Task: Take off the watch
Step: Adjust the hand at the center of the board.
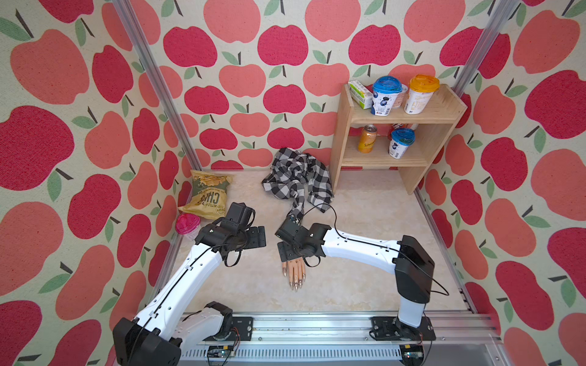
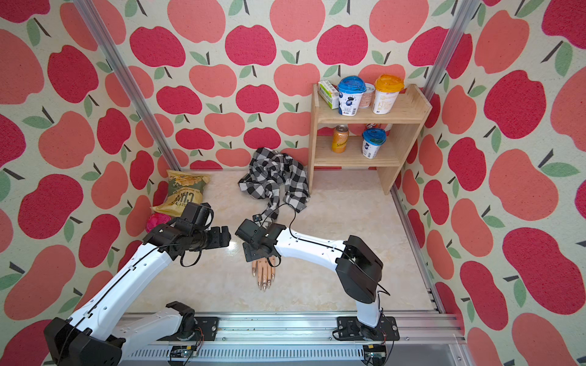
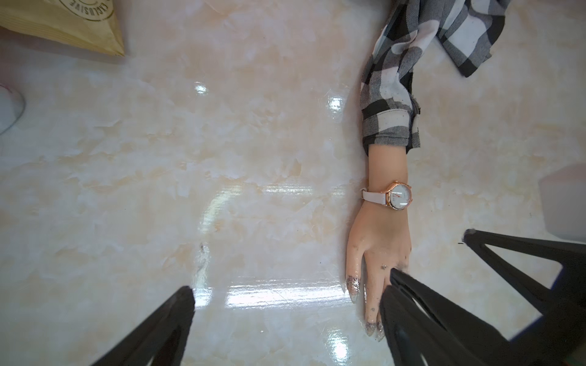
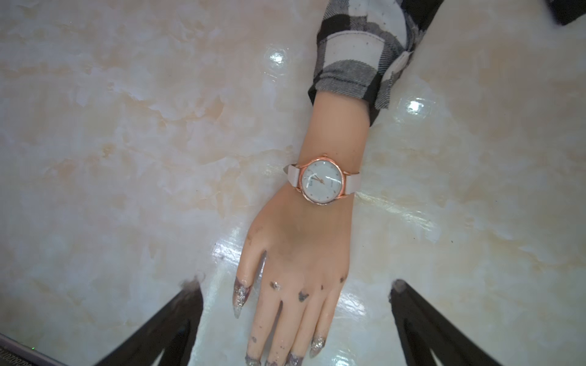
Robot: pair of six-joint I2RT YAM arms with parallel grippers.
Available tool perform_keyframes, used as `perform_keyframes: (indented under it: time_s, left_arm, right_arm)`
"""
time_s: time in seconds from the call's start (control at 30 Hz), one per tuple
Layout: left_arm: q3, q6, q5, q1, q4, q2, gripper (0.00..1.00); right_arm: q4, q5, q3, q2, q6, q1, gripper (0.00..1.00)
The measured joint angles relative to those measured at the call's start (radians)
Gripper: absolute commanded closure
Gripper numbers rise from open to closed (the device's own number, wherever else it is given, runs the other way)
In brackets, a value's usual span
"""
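The watch (image 4: 322, 180), with a white dial, rose-gold rim and pale strap, is buckled round the wrist of a mannequin hand (image 4: 298, 253) lying flat on the marble table. It also shows in the left wrist view, watch (image 3: 398, 196) on the hand (image 3: 377, 240). In both top views my right arm hides the watch; only the hand's fingers (image 1: 295, 274) (image 2: 264, 274) stick out. My right gripper (image 4: 295, 285) (image 1: 287, 250) hangs open above the knuckles, jaws either side of the hand. My left gripper (image 3: 290, 285) (image 1: 255, 237) is open and empty, just left of the hand.
A checked shirt (image 1: 296, 180) trails from the mannequin's sleeve toward the back wall. A chip bag (image 1: 207, 195) and a pink-lidded cup (image 1: 187, 223) lie at the left. A wooden shelf (image 1: 344, 126) with cups and a can stands back right.
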Motion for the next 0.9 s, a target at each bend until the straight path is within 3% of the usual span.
perform_keyframes:
  time_s: [0.3,0.63,0.9]
  left_arm:
    - [-0.011,0.000,0.023,0.026,-0.033,-0.102,0.05]
    - [-0.032,0.020,0.057,0.029,-0.035,-0.149,0.04]
    - [-0.032,0.040,0.080,0.041,-0.039,-0.157,0.04]
  right_arm:
    - [-0.216,0.009,0.311,0.262,0.126,0.007,0.04]
    - [-0.351,0.051,0.338,0.312,0.206,0.006,0.04]
    - [-0.336,0.041,0.353,0.346,0.209,-0.021,0.05]
